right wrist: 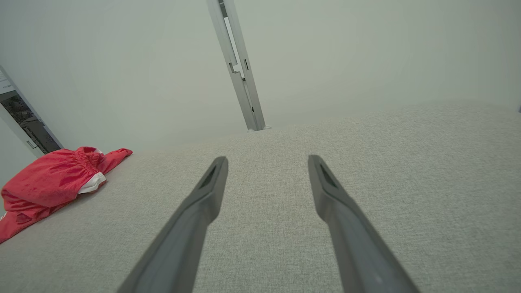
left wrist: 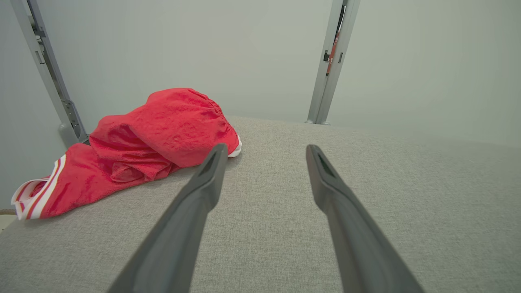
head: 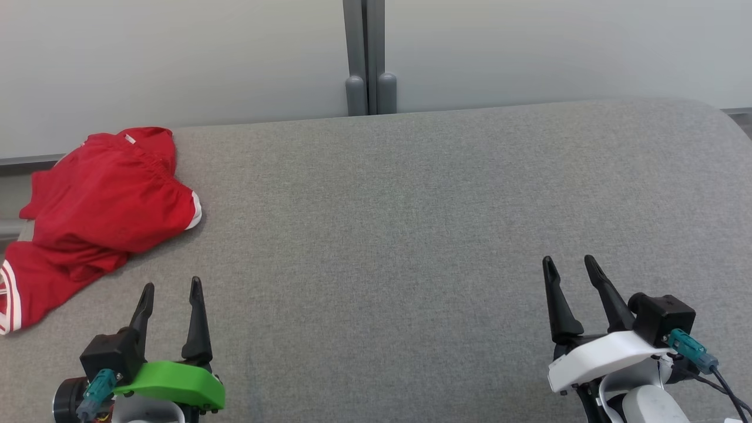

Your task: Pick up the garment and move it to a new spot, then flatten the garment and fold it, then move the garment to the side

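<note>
The garment (head: 97, 217) is a pair of red shorts with white stripes, lying crumpled at the far left edge of the grey fabric table (head: 411, 205). From the left wrist it appears as a red heap (left wrist: 142, 146) ahead and to the left, and the right wrist view has it far left (right wrist: 49, 183). My left gripper (head: 170, 288) hovers open just in front of the garment, nothing between its fingers. Over at the lower right, my right gripper (head: 568, 262) is open and empty, far from the garment.
A pale wall with a grey upright post (head: 367, 59) stands behind the table. The garment's striped hem (head: 9, 299) hangs over the table's left edge. The table's right corner (head: 722, 117) is rounded.
</note>
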{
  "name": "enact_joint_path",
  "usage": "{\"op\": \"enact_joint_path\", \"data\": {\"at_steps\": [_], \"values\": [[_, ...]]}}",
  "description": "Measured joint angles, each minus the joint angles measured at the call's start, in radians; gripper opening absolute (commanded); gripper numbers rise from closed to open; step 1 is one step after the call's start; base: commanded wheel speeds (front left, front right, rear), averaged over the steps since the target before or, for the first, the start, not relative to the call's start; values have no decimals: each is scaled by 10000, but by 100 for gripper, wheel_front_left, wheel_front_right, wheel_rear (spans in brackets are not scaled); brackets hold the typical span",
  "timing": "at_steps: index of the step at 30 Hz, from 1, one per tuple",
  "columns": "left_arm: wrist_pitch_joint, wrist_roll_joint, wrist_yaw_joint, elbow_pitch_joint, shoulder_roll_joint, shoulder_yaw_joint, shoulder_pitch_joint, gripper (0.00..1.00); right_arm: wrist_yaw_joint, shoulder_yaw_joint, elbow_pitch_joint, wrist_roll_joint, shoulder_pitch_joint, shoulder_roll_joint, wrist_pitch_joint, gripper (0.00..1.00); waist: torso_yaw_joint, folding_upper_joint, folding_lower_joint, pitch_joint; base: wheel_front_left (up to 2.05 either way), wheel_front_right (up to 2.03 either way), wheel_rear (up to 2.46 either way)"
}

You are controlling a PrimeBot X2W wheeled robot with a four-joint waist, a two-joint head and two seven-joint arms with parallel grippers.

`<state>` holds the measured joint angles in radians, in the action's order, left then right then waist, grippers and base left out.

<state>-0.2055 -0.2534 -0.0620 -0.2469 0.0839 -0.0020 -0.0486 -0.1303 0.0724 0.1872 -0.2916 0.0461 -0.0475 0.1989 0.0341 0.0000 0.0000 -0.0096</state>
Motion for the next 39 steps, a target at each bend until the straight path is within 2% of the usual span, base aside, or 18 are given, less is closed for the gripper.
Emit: {"op": "enact_joint_path", "data": {"at_steps": [28, 39], "values": [[458, 1271, 424, 765, -6, -102, 190, 100, 0, 119, -316, 1808, -196, -8, -198, 100, 177, 0, 0, -87, 0, 0, 0], [518, 1151, 506, 805, 13, -105, 277, 100, 0, 82, -307, 1388, -200, -10, -128, 100, 157, 0, 0, -88, 0, 0, 0]]}}
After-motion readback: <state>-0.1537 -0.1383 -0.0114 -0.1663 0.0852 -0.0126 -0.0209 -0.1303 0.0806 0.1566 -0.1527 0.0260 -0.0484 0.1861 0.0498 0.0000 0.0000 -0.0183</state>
